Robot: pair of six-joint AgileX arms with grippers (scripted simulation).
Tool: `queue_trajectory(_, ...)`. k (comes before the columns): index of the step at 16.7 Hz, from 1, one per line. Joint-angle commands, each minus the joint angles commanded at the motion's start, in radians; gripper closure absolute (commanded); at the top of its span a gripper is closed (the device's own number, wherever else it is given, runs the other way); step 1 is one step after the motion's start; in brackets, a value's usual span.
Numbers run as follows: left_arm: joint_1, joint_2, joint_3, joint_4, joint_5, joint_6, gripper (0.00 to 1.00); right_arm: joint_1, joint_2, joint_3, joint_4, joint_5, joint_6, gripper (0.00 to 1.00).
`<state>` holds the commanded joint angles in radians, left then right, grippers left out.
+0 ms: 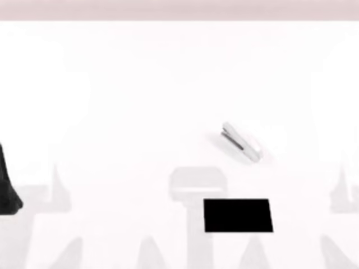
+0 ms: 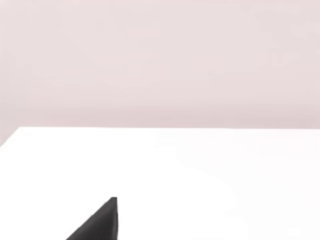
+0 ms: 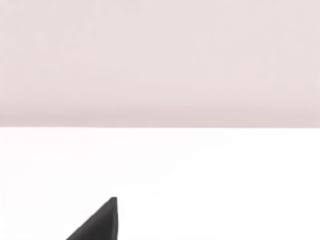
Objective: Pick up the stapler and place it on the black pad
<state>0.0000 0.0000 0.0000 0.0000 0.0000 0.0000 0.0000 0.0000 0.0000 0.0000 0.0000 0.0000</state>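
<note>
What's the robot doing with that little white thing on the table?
Nothing yet. The small white, rounded stapler lies alone on the white table, at an angle, a little beyond the flat black rectangular pad and not touching it. The left arm sits parked at the table's left edge. No hand is near the stapler.

The stapler (image 1: 241,142) lies diagonally, apart from the black pad (image 1: 238,216).

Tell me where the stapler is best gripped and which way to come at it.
Probably from straight above, fingers closing across the narrow middle of the stapler. It lies flat and diagonal on the table, apart from the black pad, so the fingers would need turning square to its long sides.
</note>
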Motion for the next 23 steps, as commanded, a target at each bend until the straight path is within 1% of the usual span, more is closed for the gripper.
queue_trajectory(3, 0.0, 0.0, 0.0, 0.0, 0.0, 0.0, 0.0, 0.002, 0.008, 0.007, -0.006, -0.001, 0.0, 0.0)
queue_trajectory(5, 0.0, 0.0, 0.0, 0.0, 0.0, 0.0, 0.0, 0.011, 0.05, 0.045, -0.04, -0.003, -0.002, 0.0)
queue_trajectory(9, 0.0, 0.0, 0.0, 0.0, 0.0, 0.0, 0.0, 0.045, 0.246, 0.225, -0.198, -0.005, -0.013, 0.0)
queue_trajectory(14, 0.0, 0.0, 0.0, 0.0, 0.0, 0.0, 0.0, 0.107, 0.673, 0.585, -0.532, 0.002, -0.039, 0.0)
queue_trajectory(23, 0.0, 0.0, 0.0, 0.0, 0.0, 0.0, 0.0, 0.262, 1.685, 1.409, -1.275, 0.026, -0.12, 0.0)
